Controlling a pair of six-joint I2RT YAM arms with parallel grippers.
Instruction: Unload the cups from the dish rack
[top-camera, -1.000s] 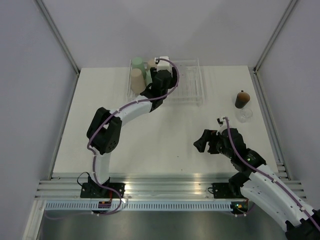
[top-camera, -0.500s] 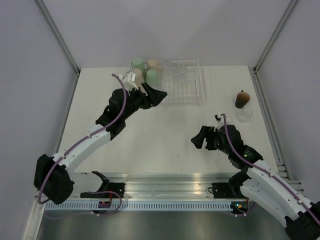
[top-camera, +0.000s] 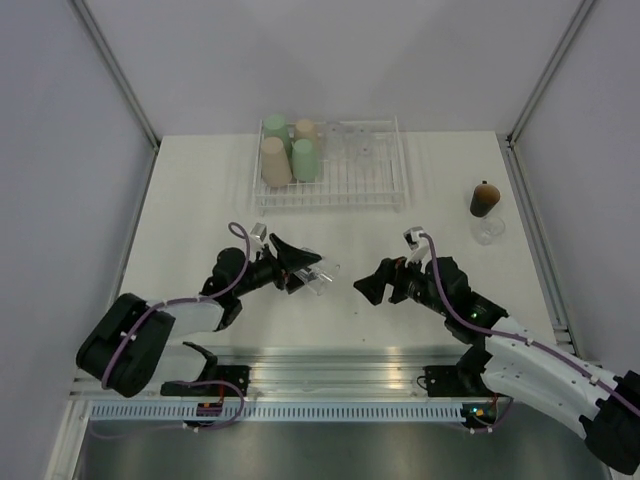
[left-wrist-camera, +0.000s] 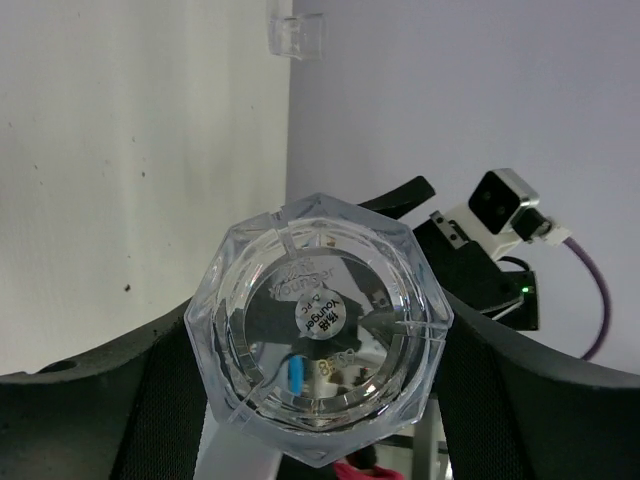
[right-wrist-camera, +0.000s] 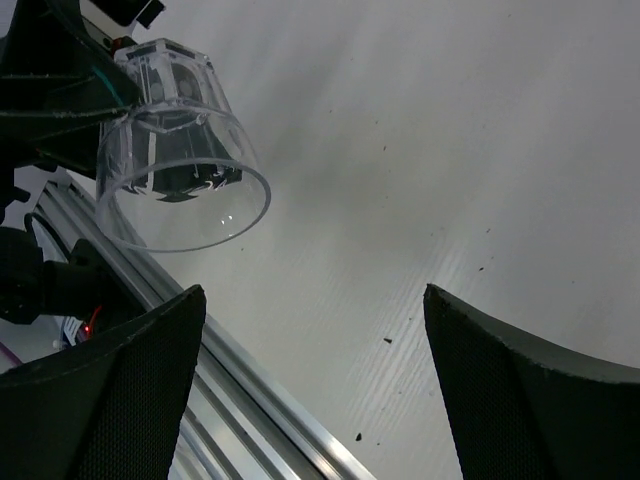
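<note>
Holding: left gripper (top-camera: 303, 270) grips a clear cup (top-camera: 322, 279) tipped sideways, toward the table's (top-camera: 200, 200) 6 o'clock side, mouth pointing to 3 o'clock.
Right gripper (top-camera: 370, 283): jaws wide, empty, near the cup's mouth at 3 o'clock.
Dish rack (top-camera: 380, 192): at 12 o'clock, green and beige tumblers (top-camera: 276, 160) at its left end.
Off the rack: dark brown cup (top-camera: 484, 198) and second clear cup (top-camera: 488, 231), at 3 o'clock.
</note>
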